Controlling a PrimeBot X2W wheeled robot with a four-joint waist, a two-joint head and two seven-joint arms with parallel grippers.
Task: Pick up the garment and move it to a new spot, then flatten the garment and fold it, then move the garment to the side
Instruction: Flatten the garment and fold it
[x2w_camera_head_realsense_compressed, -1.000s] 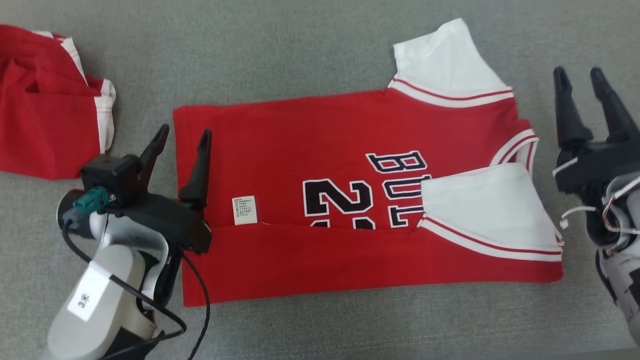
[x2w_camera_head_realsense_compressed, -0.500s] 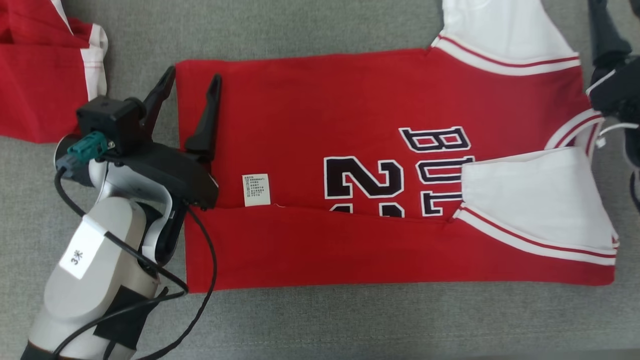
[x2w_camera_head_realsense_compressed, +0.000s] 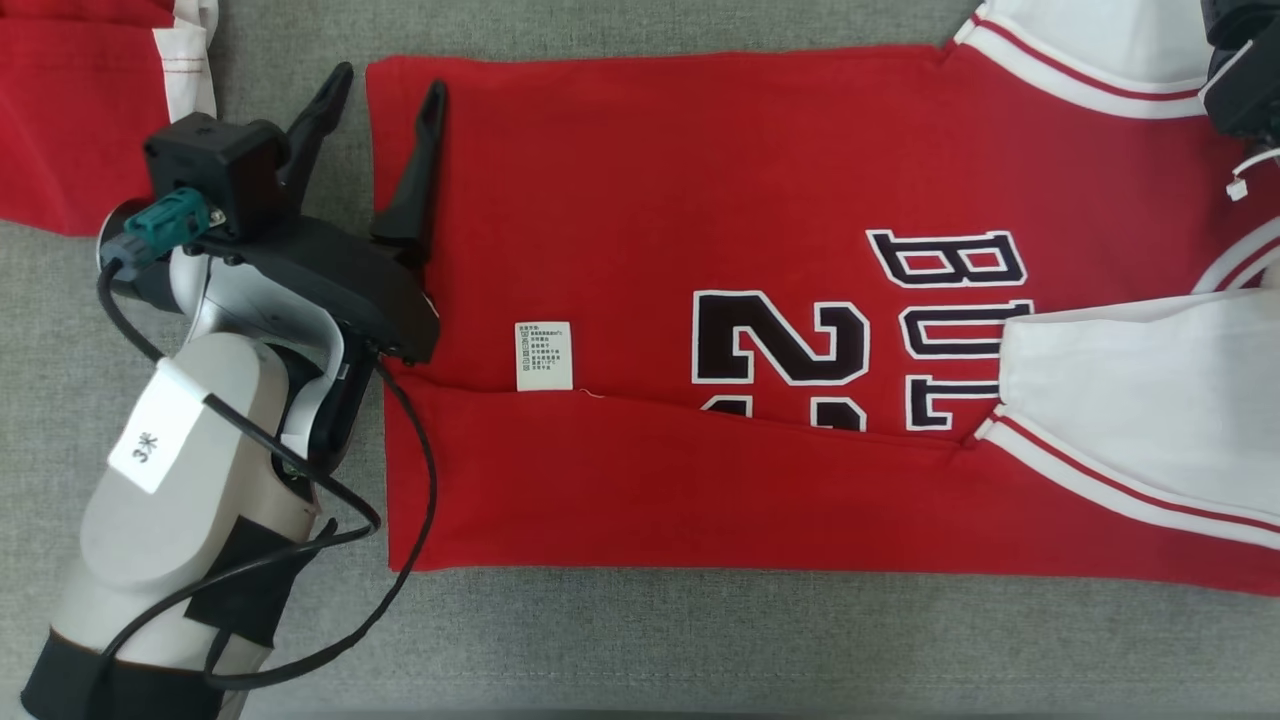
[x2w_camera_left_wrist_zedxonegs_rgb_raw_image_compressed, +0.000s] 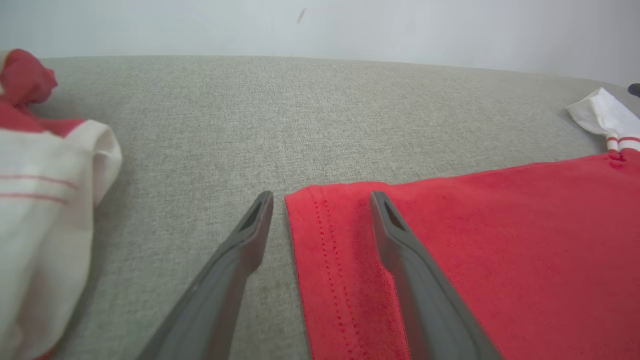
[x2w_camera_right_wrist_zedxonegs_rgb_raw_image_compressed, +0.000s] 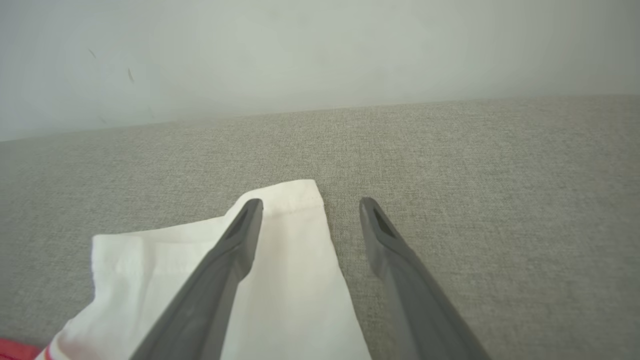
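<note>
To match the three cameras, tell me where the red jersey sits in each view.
Head view: the red jersey fills centre and right, lower edge folded up.
Left wrist view: lower right, its hem corner between the fingers of the open left pincer.
Right wrist view: lower left, mostly white sleeve under the open right pincer.
Shared landmark: that white sleeve, top right in head view, far right in left wrist view.
</note>
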